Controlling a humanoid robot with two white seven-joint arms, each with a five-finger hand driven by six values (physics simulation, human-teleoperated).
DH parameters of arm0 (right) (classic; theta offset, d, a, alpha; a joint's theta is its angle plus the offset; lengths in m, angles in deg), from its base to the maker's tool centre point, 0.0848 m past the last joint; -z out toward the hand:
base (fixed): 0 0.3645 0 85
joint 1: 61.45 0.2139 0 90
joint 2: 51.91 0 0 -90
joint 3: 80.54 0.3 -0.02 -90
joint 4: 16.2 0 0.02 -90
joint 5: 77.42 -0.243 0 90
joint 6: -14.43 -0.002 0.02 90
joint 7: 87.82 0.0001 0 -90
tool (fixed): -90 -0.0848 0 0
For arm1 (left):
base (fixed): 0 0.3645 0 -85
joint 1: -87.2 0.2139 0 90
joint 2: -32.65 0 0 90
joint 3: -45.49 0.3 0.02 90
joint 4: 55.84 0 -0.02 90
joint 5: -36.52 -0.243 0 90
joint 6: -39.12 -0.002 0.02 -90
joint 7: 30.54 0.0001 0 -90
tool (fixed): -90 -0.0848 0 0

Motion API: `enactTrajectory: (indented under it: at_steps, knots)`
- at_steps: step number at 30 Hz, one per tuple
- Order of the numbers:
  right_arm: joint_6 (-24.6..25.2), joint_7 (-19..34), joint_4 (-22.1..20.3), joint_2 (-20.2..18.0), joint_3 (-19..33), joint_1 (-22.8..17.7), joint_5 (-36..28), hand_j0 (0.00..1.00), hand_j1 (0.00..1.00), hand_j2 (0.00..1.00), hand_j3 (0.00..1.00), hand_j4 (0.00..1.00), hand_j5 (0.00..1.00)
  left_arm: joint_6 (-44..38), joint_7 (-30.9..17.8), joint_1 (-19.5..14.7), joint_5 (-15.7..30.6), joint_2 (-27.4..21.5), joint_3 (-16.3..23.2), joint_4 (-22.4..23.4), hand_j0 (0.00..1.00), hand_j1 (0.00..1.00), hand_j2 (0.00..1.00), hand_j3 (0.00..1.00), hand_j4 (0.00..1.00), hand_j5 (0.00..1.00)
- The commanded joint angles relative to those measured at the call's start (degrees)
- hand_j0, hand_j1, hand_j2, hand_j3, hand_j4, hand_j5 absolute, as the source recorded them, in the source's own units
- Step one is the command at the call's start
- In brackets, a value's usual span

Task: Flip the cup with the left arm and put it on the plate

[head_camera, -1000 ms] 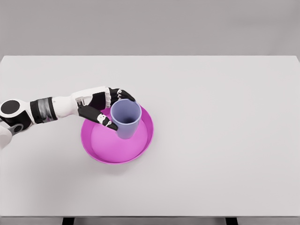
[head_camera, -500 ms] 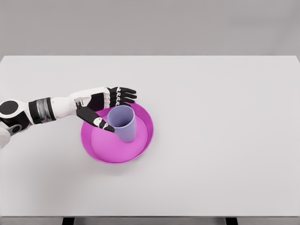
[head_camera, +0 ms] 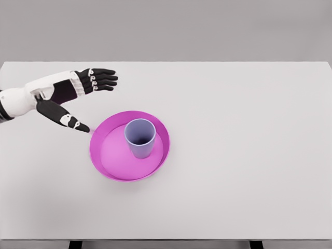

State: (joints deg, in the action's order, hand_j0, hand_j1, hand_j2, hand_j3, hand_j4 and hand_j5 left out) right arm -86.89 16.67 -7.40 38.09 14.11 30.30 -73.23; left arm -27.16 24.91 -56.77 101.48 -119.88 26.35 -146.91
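Lavender cup (head_camera: 140, 137) upright on magenta plate (head_camera: 111, 161), left hand (head_camera: 70, 98) spread wide, empty, beside it.

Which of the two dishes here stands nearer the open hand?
The magenta plate: its rim almost meets the left hand thumb; the lavender cup stands inside it.

A single head camera looks steeply down from the near side, facing forward over the white tabletop (head_camera: 249, 155). It stands far enough back to take in nearly the full width, near and far edges included.
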Motion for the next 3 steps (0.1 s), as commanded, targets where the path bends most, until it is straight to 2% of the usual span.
enactTrajectory:
  at_steps: [1,3]
  knots:
    - [0.0,0.0,0.0,0.0,0.0,0.0,0.0,1.00,1.00,1.00,1.00,1.00,1.00,0.5,-0.2,0.0,0.4,-1.9,-0.8,-0.9,1.00,1.00,1.00,1.00,1.00,1.00]
    - [0.0,0.0,0.0,0.0,0.0,0.0,0.0,1.00,1.00,1.00,1.00,1.00,1.00,0.5,-0.1,0.1,0.3,-2.2,-0.8,-0.8,1.00,1.00,1.00,1.00,1.00,1.00]
